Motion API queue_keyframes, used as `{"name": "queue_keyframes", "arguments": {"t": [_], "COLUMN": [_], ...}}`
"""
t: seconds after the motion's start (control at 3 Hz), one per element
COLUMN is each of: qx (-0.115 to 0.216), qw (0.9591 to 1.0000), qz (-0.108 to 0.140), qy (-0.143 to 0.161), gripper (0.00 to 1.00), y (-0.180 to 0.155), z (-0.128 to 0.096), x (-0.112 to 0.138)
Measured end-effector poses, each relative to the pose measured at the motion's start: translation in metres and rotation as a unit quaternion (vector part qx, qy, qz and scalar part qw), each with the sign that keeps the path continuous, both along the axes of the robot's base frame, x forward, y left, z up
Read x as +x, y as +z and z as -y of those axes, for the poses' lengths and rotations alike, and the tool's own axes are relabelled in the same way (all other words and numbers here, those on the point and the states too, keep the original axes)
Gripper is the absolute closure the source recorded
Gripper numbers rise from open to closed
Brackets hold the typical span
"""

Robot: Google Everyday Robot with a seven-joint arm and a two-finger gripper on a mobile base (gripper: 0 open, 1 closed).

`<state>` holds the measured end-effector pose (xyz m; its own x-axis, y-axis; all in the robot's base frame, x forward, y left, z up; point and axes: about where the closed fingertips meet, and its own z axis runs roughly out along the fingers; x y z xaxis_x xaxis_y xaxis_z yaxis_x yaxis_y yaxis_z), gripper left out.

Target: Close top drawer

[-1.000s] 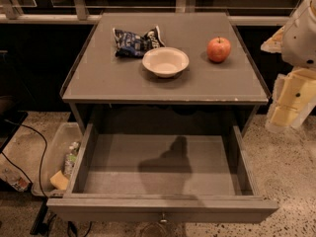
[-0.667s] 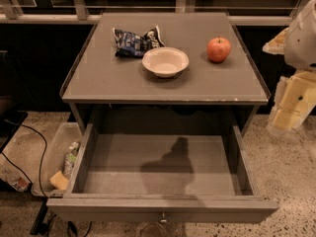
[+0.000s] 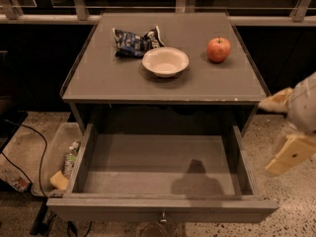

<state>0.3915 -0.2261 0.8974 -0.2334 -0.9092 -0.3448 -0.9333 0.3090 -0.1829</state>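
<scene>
The top drawer is seen pulled far out of the grey cabinet, towards the near side of the scene. Its long axis runs left to right, matching the cabinet's width, and its flat front faces near, set at the lower edge of the view. A small round knob is fixed at the centre of that front. The drawer's floor is exposed, and a dark shadow is cast on its right half. The side walls run from the front back under the cabinet top.

The gripper is found at the right edge of the view, just beside the drawer's right wall and above the speckled floor. Its two cream fingers are spread well apart, one pointing left and the other angled down and left. Nothing is held between them, and no contact with the drawer or cabinet can be made out.

On the cabinet top, a crumpled blue chip bag is laid at far left, a pale bowl just beside it, and a red apple to the right, apart from the bowl. On the floor to the left, a clear bin is placed against the drawer's left wall, with a bottle lying in it.
</scene>
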Motion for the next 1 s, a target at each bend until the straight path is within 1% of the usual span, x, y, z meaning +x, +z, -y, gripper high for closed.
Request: {"name": "queue_keyframes", "arguments": {"t": [0.33,0.67,1.0], "qx": [0.048,0.055,0.055], "qw": [0.9987,0.9982,0.9982], "qz": [-0.018,-0.023,-0.023], "qy": [-0.004,-0.001,-0.001], "gripper": [0.42,0.65,0.88], "y": [-0.053,-0.064,-0.063], "z": [0.006,0.006,0.006], "x": [-0.030,-0.039,-0.038]}}
